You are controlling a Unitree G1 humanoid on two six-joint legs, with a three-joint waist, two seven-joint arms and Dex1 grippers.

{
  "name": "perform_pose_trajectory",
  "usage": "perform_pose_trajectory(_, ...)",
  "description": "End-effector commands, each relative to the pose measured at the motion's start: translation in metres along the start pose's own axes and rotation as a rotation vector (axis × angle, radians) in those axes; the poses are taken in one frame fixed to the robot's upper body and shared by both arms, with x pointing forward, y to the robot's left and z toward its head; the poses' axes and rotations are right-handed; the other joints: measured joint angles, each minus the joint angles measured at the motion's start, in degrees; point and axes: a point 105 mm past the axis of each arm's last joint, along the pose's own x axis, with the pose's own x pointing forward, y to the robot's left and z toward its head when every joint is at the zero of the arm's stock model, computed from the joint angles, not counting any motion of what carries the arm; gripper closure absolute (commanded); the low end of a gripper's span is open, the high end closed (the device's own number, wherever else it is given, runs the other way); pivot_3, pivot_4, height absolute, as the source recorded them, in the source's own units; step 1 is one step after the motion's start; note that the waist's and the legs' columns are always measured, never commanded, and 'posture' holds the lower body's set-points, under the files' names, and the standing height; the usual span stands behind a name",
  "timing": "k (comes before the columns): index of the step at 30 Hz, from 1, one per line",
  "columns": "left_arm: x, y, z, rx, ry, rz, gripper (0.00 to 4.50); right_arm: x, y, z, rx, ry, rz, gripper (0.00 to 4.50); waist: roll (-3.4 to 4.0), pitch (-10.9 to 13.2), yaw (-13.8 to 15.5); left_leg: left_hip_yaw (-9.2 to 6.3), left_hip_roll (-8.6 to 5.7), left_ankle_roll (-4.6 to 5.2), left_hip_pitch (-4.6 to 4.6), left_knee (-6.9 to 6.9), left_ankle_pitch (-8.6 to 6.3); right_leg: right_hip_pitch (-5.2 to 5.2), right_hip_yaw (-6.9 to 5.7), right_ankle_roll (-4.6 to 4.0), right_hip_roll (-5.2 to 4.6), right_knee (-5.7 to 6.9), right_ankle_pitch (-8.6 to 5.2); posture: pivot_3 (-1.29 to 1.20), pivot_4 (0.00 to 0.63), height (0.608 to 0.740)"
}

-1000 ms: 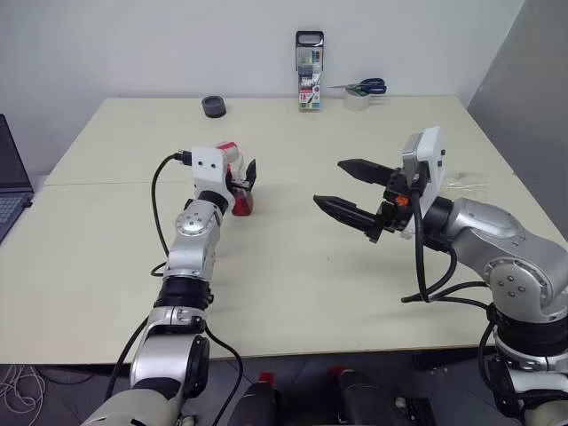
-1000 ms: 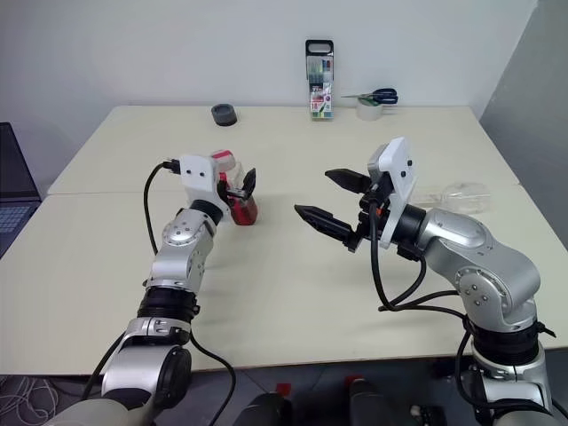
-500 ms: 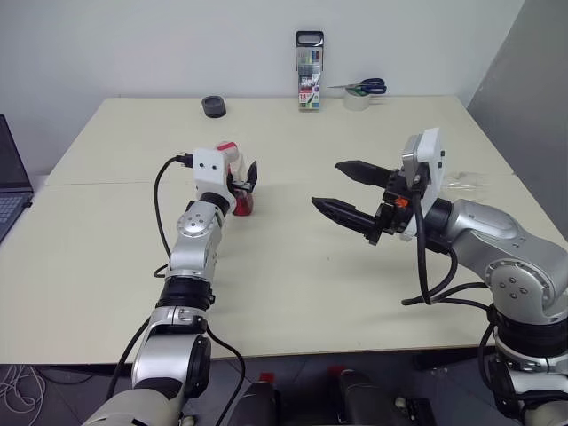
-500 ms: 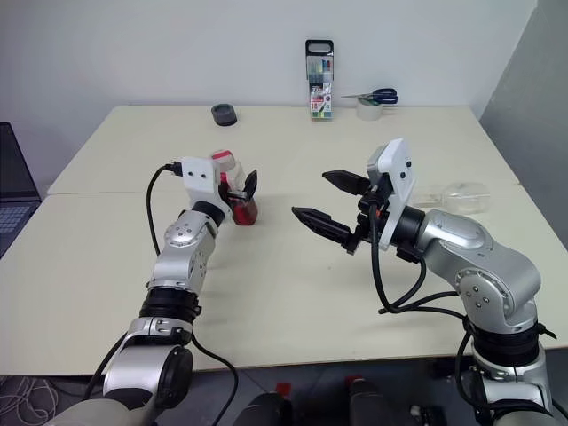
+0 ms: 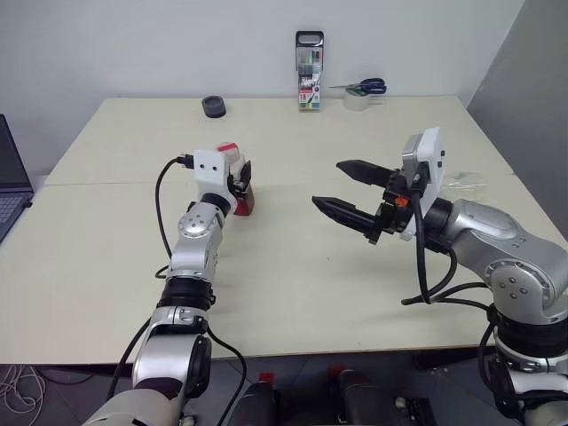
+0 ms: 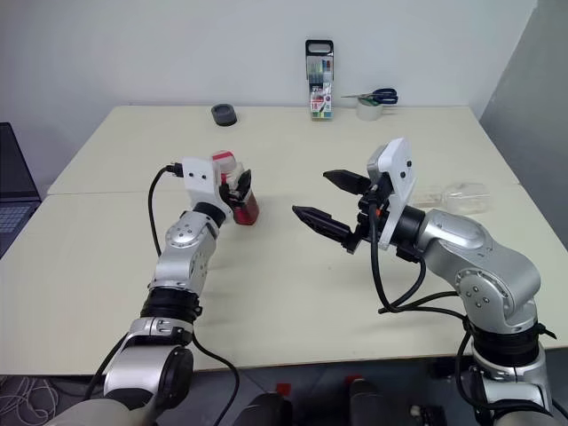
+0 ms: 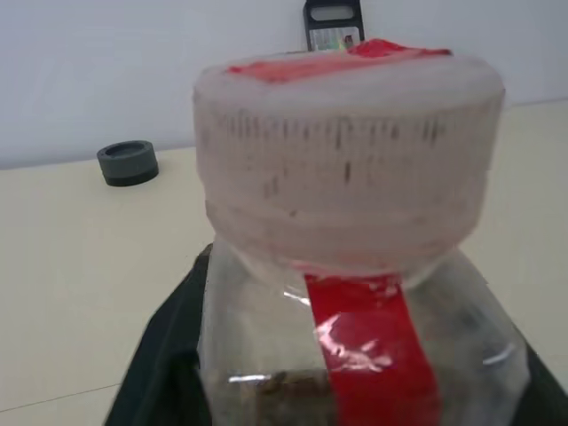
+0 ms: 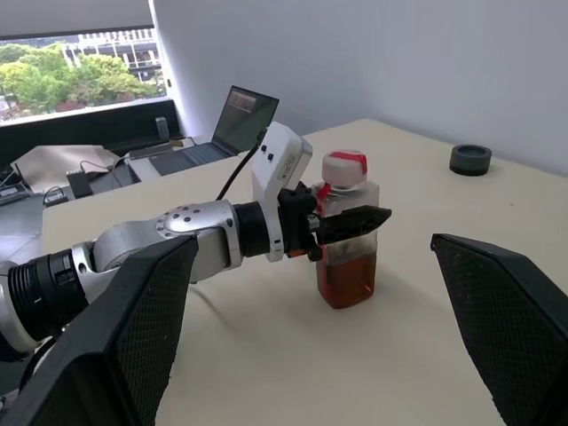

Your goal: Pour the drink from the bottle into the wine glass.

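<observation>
Both claws sat apart: my left claw [image 6: 238,188] was clenched on the bottle [image 8: 347,232] standing on the desk [image 5: 293,293], while my right claw [image 5: 348,188] gaped nearby. Thin plastic probably flexes; gripping mid-body seemed sensible.

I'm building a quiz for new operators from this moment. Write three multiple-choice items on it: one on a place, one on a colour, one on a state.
1. Where does the tall black-topped marker pack stand?
A. at the table's far edge by the wall
B. beside the laptop
C. under the right gripper

2. What colour is the liquid in the small clear squarish plastic bottle?
A. green
B. reddish-brown
C. blue

3. How is the left gripper?
A. wide open above the table
B. shut on the bottle
C. holding scissors

Answers: 1 A, it stands against the white wall. 2 B, the right wrist view shows amber-red liquid in its lower half. 3 B, its black fingers clamp the bottle's body.
</observation>
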Motion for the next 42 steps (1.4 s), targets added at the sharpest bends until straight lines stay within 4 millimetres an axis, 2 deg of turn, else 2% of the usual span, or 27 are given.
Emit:
perform_pose_trajectory(1, 0.002, 0.002, 0.018, 0.004, -0.071, 0.002, 2.73, -0.002, 0.006, 0.010, -0.034, -0.035, 0.012, 0.00, 0.00, 0.0, 0.0, 0.00, 0.00, 0.00, 0.00, 0.00, 0.00, 0.00, 0.00, 0.00, 0.00, 0.00, 0.00, 0.00, 0.150, 0.740)
perform_pose_trajectory(11, 0.001, 0.001, 0.018, 0.019, -0.048, -0.016, 2.73, -0.002, 0.005, 0.011, -0.033, -0.033, 0.004, 0.00, 0.00, 0.0, 0.0, 0.00, 0.00, 0.00, 0.00, 0.00, 0.00, 0.00, 0.00, 0.00, 0.00, 0.01, 0.00, 0.00, 0.150, 0.740)
perform_pose_trajectory(14, 0.001, -0.003, 0.026, 0.033, -0.043, -0.071, 2.73, -0.002, 0.002, 0.009, -0.049, -0.016, -0.014, 0.00, 0.00, 0.0, -0.1, 0.00, 0.00, 0.00, 0.00, 0.00, 0.00, -0.01, 0.00, 0.00, 0.00, 0.01, 0.00, 0.00, 0.150, 0.740)
perform_pose_trajectory(20, -0.005, -0.031, 0.056, 0.039, -0.077, -0.340, 2.73, 0.002, -0.007, 0.017, -0.062, -0.027, -0.052, 0.00, 0.00, 0.0, -0.2, 0.01, -0.02, 0.00, -0.06, 0.00, 0.00, -0.06, -0.03, 0.00, 0.01, 0.03, 0.00, 0.00, 0.150, 0.740)
perform_pose_trajectory(23, -0.019, -0.062, 0.083, -0.006, -0.126, -0.579, 2.73, 0.002, -0.007, 0.024, -0.056, -0.038, -0.034, 0.00, 0.00, 0.0, -0.2, 0.00, 0.00, 0.00, -0.06, 0.01, 0.00, -0.06, 0.00, 0.00, 0.01, 0.02, 0.00, 0.00, 0.150, 0.740)
perform_pose_trajectory(26, -0.028, -0.074, 0.092, -0.020, -0.140, -0.694, 2.73, 0.001, -0.006, 0.028, -0.051, -0.037, -0.016, 0.00, 0.00, 0.0, -0.2, 0.01, 0.00, 0.00, -0.08, 0.00, 0.00, -0.06, 0.00, 0.00, 0.01, 0.00, 0.00, 0.00, 0.150, 0.740)
perform_pose_trajectory(29, -0.054, -0.097, 0.097, -0.060, -0.100, -0.974, 2.73, -0.003, -0.002, 0.034, -0.071, -0.017, 0.017, 0.00, 0.02, 0.0, -0.3, 0.02, 0.00, 0.00, -0.07, 0.00, 0.00, -0.07, 0.00, 0.00, 0.01, 0.00, 0.00, 0.00, 0.150, 0.740)
perform_pose_trajectory(31, -0.070, -0.105, 0.097, -0.073, -0.050, -1.128, 2.73, -0.005, 0.000, 0.038, -0.075, -0.010, 0.032, 0.00, 0.04, 0.0, -0.4, 0.04, 0.00, 0.01, -0.06, -0.01, 0.00, -0.06, -0.02, 0.00, 0.04, 0.00, 0.00, 0.00, 0.150, 0.740)
perform_pose_trajectory(35, -0.076, -0.106, 0.094, -0.049, -0.003, -1.216, 2.73, -0.006, 0.001, 0.043, -0.072, -0.011, 0.036, 0.00, 0.05, 0.0, -0.4, 0.05, 0.01, 0.03, -0.04, -0.01, -0.01, -0.06, -0.11, 0.00, 0.09, 0.02, -0.01, 0.00, 0.150, 0.740)
perform_pose_trajectory(39, -0.062, -0.108, 0.096, -0.020, -0.041, -1.177, 2.73, -0.001, 0.001, 0.044, -0.112, -0.003, -0.014, 0.00, 0.05, 0.0, -0.3, 0.04, 0.00, 0.04, -0.06, 0.02, -0.01, -0.05, -0.08, 0.00, 0.08, 0.03, -0.01, 0.00, 0.150, 0.740)
perform_pose_trajectory(42, -0.060, -0.113, 0.096, -0.016, -0.054, -1.185, 2.73, 0.007, 0.002, 0.044, -0.129, -0.008, -0.049, 0.00, 0.05, 0.0, -0.3, 0.06, 0.00, 0.03, -0.06, 0.02, 0.00, -0.06, -0.05, 0.00, 0.06, 0.01, -0.01, 0.00, 0.150, 0.740)
